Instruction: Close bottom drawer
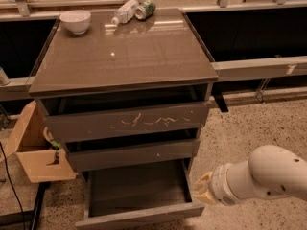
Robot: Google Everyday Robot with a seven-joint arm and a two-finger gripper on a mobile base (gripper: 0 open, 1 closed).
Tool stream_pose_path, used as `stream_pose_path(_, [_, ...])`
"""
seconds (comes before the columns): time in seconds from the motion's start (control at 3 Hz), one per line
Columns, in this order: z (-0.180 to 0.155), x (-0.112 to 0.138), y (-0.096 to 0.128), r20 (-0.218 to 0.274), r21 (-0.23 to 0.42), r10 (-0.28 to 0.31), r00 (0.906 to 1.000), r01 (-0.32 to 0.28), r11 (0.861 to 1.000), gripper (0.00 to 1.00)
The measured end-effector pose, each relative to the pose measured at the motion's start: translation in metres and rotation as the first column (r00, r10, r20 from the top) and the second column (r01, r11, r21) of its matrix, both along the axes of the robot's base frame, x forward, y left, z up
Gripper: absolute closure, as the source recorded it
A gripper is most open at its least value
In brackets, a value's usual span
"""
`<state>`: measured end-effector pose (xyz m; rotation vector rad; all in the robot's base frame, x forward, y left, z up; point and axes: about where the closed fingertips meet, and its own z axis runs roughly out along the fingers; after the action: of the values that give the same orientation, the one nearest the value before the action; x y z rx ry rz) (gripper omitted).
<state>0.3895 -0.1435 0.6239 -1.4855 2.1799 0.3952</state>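
A cardboard box (33,152) with open flaps sits on the floor (240,133) at the left edge of the frame, just beside a dark grey-brown cabinet (124,56) that fills the centre. On the cabinet's glossy top, a white bowl (76,20) stands at the upper left corner, and further right along the back edge lie a plastic bottle (123,11) and a green can (145,8), both on their sides and touching. The cabinet has three handleless drawers. The top drawer (129,121), with pale scratches on its front, is slightly open, and the middle drawer (134,153) is out a little less. The bottom drawer (144,215) is pulled well out at the lower centre of the frame, its dark inside showing and apparently empty. To its right, at the lower right of the frame, the gripper (201,189) at the end of a thick white arm (268,176) hovers just beside the drawer's right front corner, near it but seemingly not touching; whether the gripper is clenched or released cannot be told. The drawer looks rigid, light while empty, and likely to slide on runners. With no handle, a grasp seems unnecessary: a flat push on its plain front, close to the middle, should send it in straight, while pressure at one corner could skew it.
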Motion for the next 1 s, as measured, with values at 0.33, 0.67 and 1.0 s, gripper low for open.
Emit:
stream_pose_path(0.33, [-0.016, 0.0, 0.001, 0.005, 0.0, -0.001, 1.0, 0.001, 1.0, 1.0])
stream_pose_path(0.67, [-0.054, -0.002, 0.006, -0.007, 0.022, -0.025, 0.9997, 0.025, 0.999, 1.0])
stream_pose_path(1.0, [-0.099, 0.0, 0.01, -0.008, 0.052, -0.062, 0.998, 0.063, 0.997, 1.0])
